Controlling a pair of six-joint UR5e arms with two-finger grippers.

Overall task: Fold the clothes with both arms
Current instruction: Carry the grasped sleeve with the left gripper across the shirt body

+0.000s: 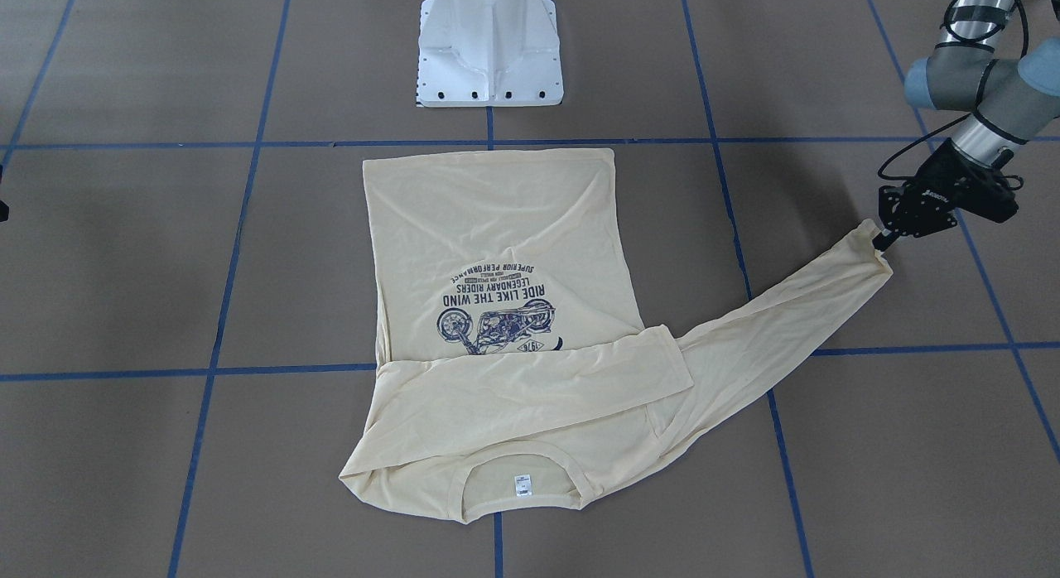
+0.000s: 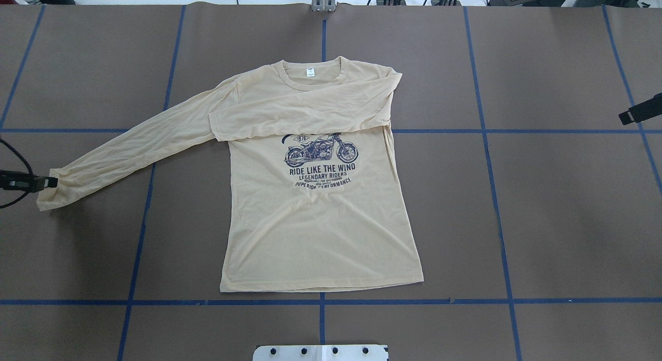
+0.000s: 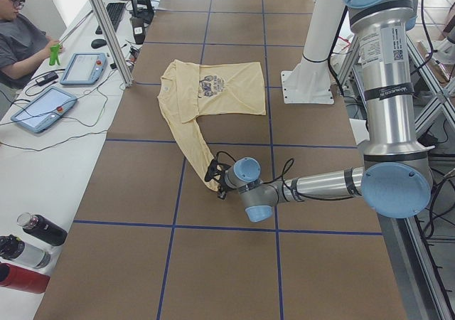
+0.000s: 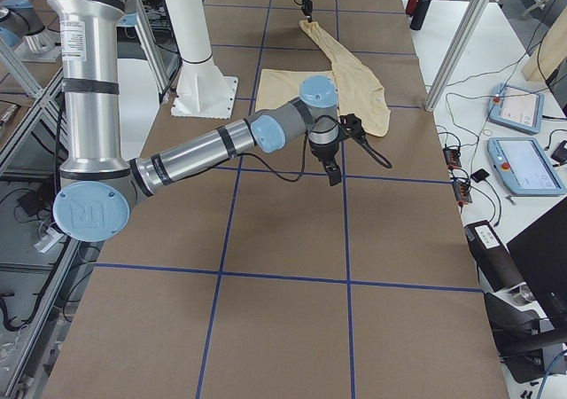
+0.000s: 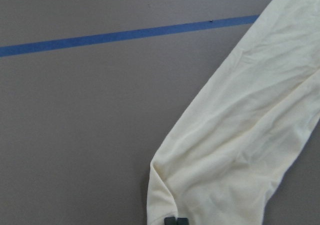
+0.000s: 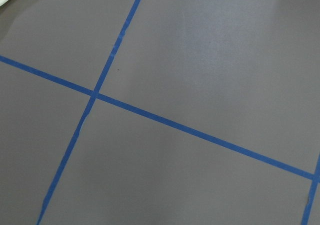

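The pale cream-yellow shirt lies flat and face up on the brown table, print showing, collar and white neck tag on the far side from the robot. One sleeve is folded across the chest. The other sleeve stretches out toward the robot's left. My left gripper is shut on that sleeve's cuff, low at the table; its fingertips sit together on the cloth. It also shows in the front view. My right gripper hangs over bare table far off the shirt's other side, wide open and empty.
The white pedestal base stands just behind the shirt's hem. Blue tape lines grid the table. An operator sits at a side bench with tablets and bottles.
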